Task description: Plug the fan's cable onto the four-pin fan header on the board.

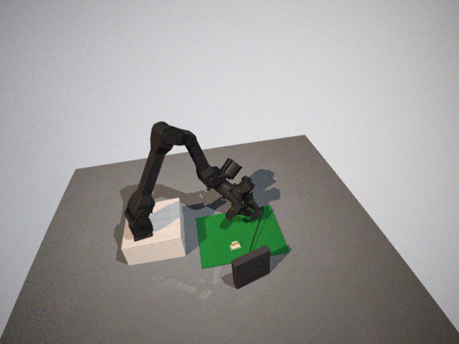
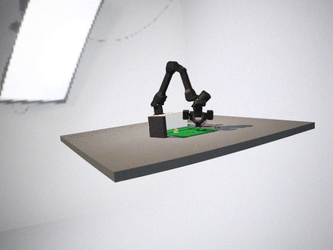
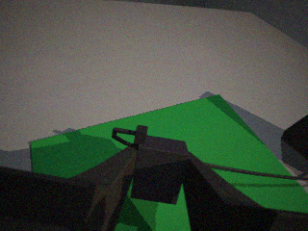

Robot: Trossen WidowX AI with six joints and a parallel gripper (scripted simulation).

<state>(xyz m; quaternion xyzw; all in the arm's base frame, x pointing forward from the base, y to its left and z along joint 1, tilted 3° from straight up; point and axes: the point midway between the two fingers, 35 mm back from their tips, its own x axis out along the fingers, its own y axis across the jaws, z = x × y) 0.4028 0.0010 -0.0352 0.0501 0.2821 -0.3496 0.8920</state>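
Observation:
My gripper is shut on the fan's plug, a small dark block. The plug has a dark loop-shaped latch on its left side in the wrist view. It is held above the far part of the green board. The thin dark cable runs from the plug to the right in the wrist view. The pale four-pin header stands on the board, well away from the gripper, with nothing on it. The header is not visible in the wrist view.
The upright dark fan block stands at the board's near edge in the top view, close to the header. The arm's pale box-shaped base stands beside the board. All stand on a grey table.

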